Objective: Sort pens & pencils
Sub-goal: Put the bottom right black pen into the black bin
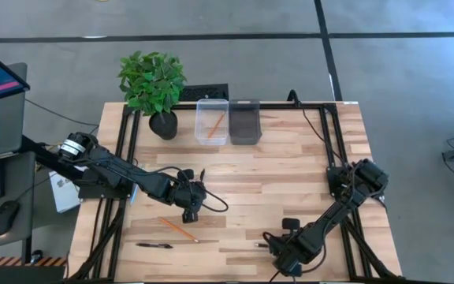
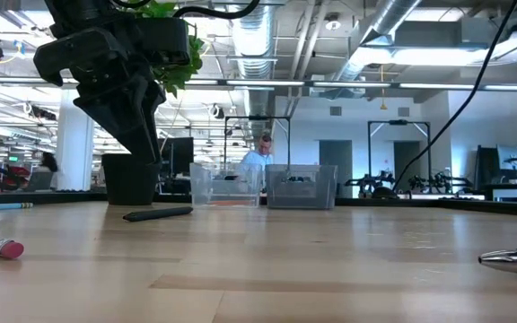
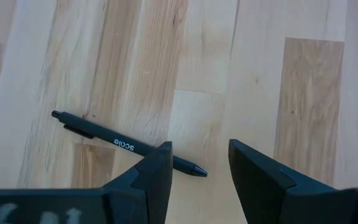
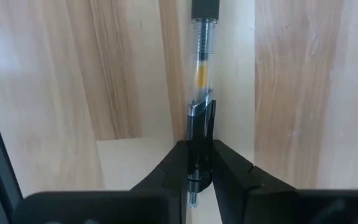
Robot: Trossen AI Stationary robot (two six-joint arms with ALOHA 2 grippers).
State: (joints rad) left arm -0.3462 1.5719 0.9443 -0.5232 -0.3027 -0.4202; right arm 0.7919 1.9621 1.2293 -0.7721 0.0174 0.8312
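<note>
at the table's near edge, the right gripper (image 4: pixel 197 163) pinches a clear pen (image 4: pixel 199 74) lying flat on the wood by its very end; lifted so, it may droop or slip. the left gripper (image 3: pixel 199 167) hovers open over a black pen (image 3: pixel 124 144).

On your table (image 1: pixel 290 158), the plant (image 1: pixel 153 83) stands at the far edge, two bins (image 1: pixel 212 120) just right of it. Near the front edge, a pencil (image 1: pixel 179 229) lies beside a pen (image 1: pixel 154 245); another pen (image 4: pixel 199 74) lies further right.
</note>
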